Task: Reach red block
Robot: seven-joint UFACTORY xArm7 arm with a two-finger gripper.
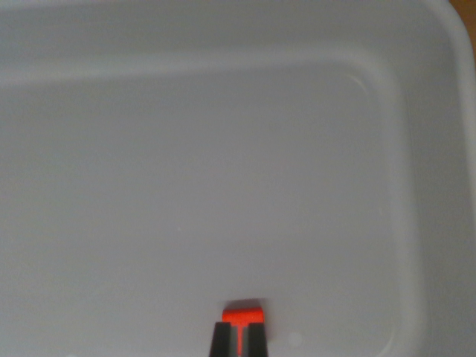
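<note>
- White bin [416,149]: fills the view; rim runs along the top and the wrist view's right.
- Gripper [239,341]: bottom edge; dark fingers nearly together, a thin red sliver between.
- Red block [244,315]: on the bin floor at the fingertips; actual grip unclear.

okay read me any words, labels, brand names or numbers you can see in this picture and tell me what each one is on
There are none to read.
White tub: plain walls and floor, no print or label showing.
Red block: plain red, no marking visible; only a small part shows, and the picture is soft.
Gripper: dark fingers, no text on them.
</note>
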